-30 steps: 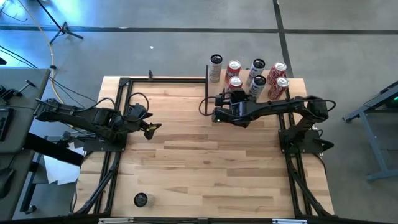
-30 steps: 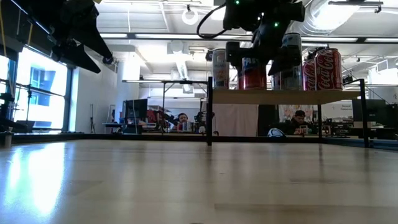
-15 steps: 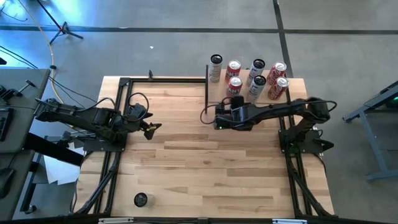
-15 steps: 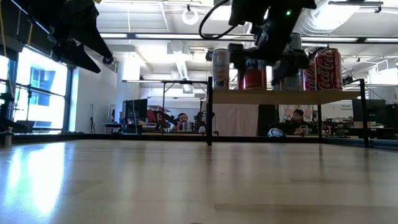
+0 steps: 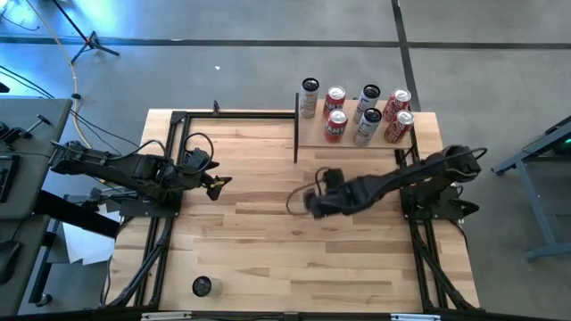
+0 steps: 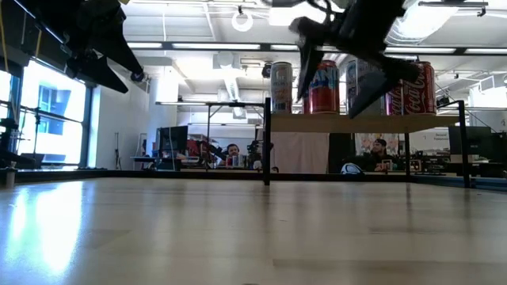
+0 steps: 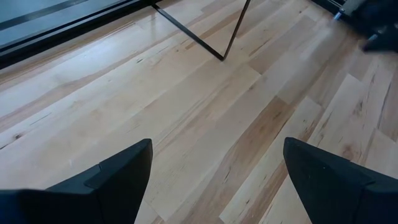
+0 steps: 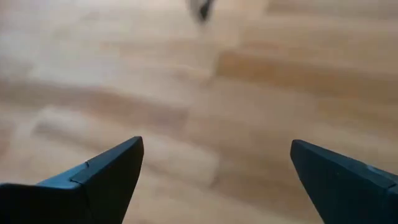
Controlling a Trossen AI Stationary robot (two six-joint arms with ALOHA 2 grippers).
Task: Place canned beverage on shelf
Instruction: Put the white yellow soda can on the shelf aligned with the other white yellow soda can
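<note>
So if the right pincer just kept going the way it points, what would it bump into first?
Probably the bare wooden tabletop. The open, empty right pincer looks tilted down at the planks; the lone dark can lies farther that way, but depth is unclear.

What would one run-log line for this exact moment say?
right gripper: open, empty, mid-table | left gripper: open, waiting at left | shelf: seven cans standing | spare can: near edge of table

Seven cans (image 5: 336,126), one shelf (image 5: 352,141)
</note>
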